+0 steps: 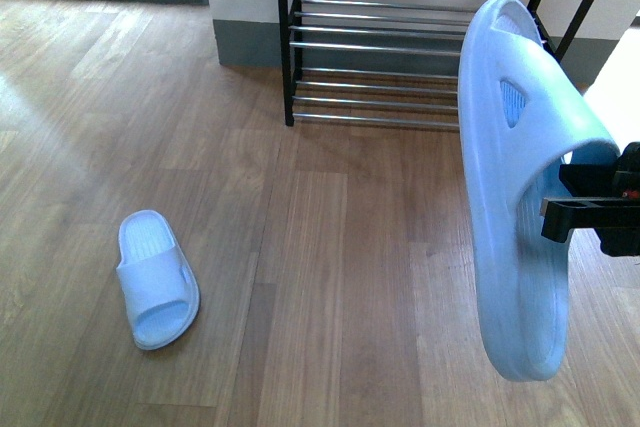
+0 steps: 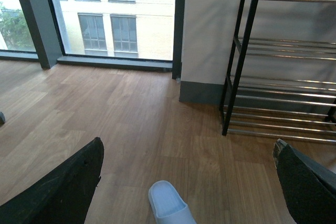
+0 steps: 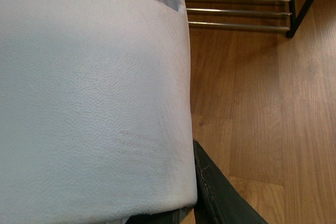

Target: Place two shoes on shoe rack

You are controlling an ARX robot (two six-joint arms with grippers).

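The right gripper [image 1: 578,199] holds a pale blue rubber slide slipper [image 1: 515,207] in the air at the right of the front view. Its black fingers [image 1: 585,217] pinch the slipper's strap from the side. The slipper hangs nearly upright, one end up and the other pointing down at the wood-plank floor [image 1: 330,277]. That looks like the natural result of a grip on the strap alone, with the long sole free to swing. In the right wrist view the pebbled strap [image 3: 89,93] fills most of the picture, with one dark finger [image 3: 220,192] pressed against its edge.

Beyond the slipper stands the open shoe rack with black metal side frames and thin chrome rods [image 1: 400,47], set against the wall. The held slipper is off the floor and short of the rack. I judge it to be on its way to a tier, and it will need tipping flat so the sole bridges several rods and does not slip between them.

The matching pale blue slipper [image 1: 155,277] lies sole-down on the floor, well apart from the rack on the left. The left gripper [image 2: 187,145] is held back from it with its fingers [image 2: 58,187] spread wide and holding nothing. The slipper's end [image 2: 169,205] shows between them, so that arm seems placed ready to collect it. A tall window [image 2: 105,14] stands to the left of the rack.
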